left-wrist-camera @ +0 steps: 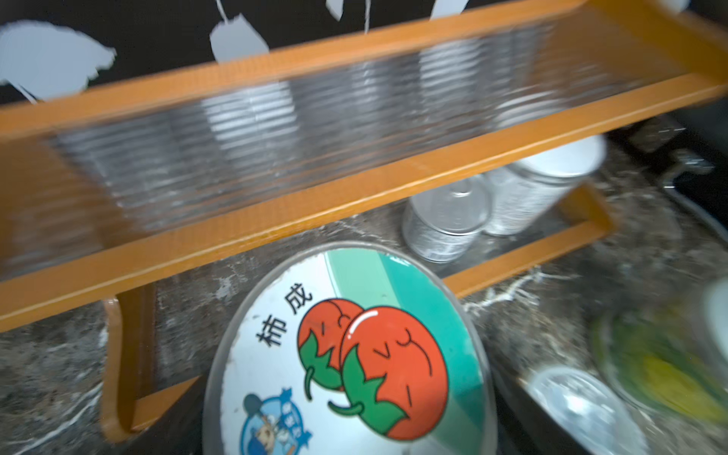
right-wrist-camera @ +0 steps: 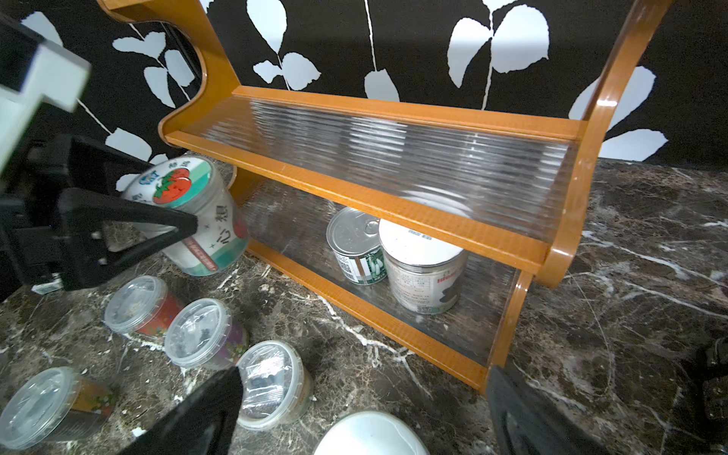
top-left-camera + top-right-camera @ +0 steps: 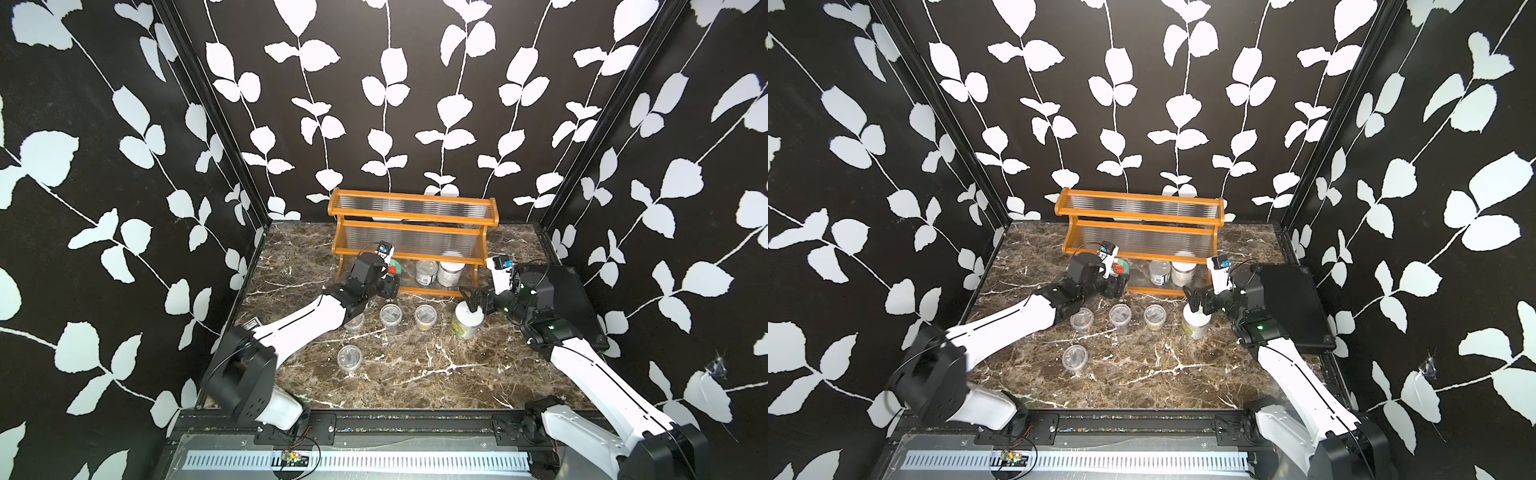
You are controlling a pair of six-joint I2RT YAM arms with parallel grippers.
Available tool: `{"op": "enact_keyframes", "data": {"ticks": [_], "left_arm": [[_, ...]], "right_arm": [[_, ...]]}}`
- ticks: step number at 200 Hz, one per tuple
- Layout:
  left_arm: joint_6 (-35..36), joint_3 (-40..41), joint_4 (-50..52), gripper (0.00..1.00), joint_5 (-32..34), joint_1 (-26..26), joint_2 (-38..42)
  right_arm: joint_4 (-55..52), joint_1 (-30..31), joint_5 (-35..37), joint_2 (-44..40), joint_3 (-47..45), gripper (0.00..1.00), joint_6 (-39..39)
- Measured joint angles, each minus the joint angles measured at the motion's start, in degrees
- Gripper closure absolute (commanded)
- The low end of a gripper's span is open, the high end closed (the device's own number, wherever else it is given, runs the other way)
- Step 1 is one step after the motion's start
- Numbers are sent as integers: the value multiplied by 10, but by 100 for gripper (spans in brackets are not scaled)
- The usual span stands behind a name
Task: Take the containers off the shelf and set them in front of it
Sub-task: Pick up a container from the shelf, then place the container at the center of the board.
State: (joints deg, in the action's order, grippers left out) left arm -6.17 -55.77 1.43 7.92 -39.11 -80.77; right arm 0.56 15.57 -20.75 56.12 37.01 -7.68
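Tomato-lidded round container (image 1: 346,354), printed 柿成 beside two red tomatoes and 心想 down its side, hangs tilted in the clenched left claw (image 2: 165,201) at the left end of the lowest tier of the orange-brown wooden shelf (image 3: 415,215). Right claw (image 3: 473,303) gapes above a white-lidded green-labelled jar (image 3: 464,330) standing on the brown marble tabletop (image 3: 415,374) beside four clear lidded plastic cups (image 3: 390,316). On that tier a silver pull-tab tin can (image 2: 354,252) sits beside a white-lidded pale-labelled jar (image 2: 421,272), their print unreadable.
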Motion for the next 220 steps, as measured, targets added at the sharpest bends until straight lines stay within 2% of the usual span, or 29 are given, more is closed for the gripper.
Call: {"op": "enact_keyframes", "data": {"ticks": [31,61,95,130,162,220], "left_arm": [[-3,3,55,30,20,-67,94],[-36,29,95,30,52,-143,156],[-87,94,125,30,89,-219,194],[-134,135,147,30,115,-280,193],[-172,165,136,30,122,-310,183],[-200,250,82,28,125,-312,176]], "right_arm": [[-17,0,-36,-2,0,0,5],[-31,0,-79,-2,0,0,9],[-52,17,-110,-9,0,0,19],[-61,39,-111,-25,0,0,21],[-63,50,-106,-27,0,0,24],[-73,62,-95,-27,0,0,32]]}}
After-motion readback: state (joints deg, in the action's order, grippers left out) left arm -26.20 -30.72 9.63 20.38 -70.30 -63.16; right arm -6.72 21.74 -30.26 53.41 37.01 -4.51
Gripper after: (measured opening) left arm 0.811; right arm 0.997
